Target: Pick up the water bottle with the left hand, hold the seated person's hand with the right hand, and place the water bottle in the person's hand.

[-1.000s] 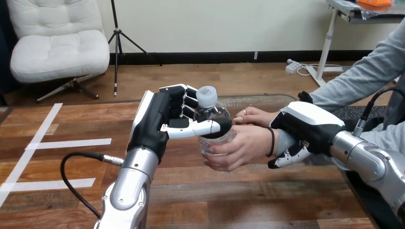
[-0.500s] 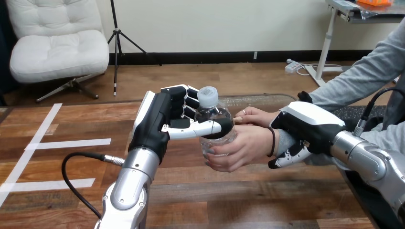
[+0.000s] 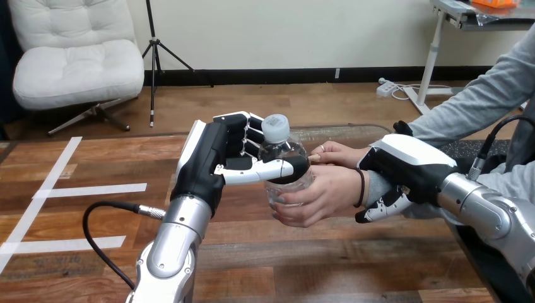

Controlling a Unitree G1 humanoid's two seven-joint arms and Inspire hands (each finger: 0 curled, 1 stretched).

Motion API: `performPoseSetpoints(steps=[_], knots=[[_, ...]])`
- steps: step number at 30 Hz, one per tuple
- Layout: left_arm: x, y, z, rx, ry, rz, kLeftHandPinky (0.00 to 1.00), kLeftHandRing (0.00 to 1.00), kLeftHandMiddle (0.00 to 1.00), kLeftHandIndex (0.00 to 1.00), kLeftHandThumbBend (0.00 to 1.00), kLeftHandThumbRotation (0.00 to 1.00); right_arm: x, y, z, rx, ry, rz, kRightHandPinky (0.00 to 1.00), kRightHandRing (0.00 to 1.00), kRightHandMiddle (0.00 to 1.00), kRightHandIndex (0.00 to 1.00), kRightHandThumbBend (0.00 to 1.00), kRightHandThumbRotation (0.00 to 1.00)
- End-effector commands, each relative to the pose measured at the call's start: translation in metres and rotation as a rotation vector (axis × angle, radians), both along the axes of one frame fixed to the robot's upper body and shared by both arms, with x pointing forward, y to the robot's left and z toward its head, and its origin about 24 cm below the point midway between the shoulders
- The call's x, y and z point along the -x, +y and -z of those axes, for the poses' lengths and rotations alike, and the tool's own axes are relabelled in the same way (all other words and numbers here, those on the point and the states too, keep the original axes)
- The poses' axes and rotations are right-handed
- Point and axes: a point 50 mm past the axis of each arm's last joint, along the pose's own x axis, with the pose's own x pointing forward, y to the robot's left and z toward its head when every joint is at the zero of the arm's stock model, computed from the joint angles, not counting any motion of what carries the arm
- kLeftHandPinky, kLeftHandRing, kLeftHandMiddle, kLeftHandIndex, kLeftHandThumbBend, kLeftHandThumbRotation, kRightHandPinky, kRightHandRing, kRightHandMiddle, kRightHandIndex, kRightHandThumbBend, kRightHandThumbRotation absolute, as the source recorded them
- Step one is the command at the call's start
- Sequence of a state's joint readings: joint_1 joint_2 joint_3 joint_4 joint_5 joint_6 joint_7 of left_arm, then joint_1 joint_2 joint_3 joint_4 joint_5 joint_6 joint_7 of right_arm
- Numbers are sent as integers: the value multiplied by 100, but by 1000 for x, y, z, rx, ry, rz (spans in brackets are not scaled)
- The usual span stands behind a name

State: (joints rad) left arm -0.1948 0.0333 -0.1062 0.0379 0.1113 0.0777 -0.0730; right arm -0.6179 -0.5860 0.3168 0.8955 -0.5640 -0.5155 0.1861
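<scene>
Small delta only. The left hand (image 3: 211, 161), clamped on the water bottle (image 3: 281, 151), crept slightly toward the view's right, nearer the person, and the bottle's cap (image 3: 275, 127) ended a touch lower. The person's hand (image 3: 325, 192) round the bottle's lower part shifted right with it. The right hand (image 3: 404, 167), wrapped over the person's wrist (image 3: 372, 187), drifted right by a hair as well.

Robotics test lab, wooden table (image 3: 315, 265) marked with white tape strips (image 3: 94, 189), a humanoid's silver left arm (image 3: 167, 252) and right arm (image 3: 482, 211) stretched over it, a seated person (image 3: 479, 101) alongside.
</scene>
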Motion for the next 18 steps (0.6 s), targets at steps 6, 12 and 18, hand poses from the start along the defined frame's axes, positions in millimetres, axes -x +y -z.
performPoseSetpoints(steps=[6, 12, 18], knots=[[-7, -11, -21, 40, -91, 41, 34, 38, 41, 41, 82, 0, -19, 18, -39, -84, -151, -43, 17, 21, 27, 28, 62, 0], [-7, -10, -21, 37, -71, 53, 41, 47, 49, 46, 82, 0, -19, 17, -39, -93, -145, -36, 18, 21, 27, 28, 62, 0], [-7, -10, -21, 54, -43, 63, 49, 55, 57, 53, 85, 3, -19, 16, -38, -86, -148, -37, 17, 21, 27, 28, 62, 0]])
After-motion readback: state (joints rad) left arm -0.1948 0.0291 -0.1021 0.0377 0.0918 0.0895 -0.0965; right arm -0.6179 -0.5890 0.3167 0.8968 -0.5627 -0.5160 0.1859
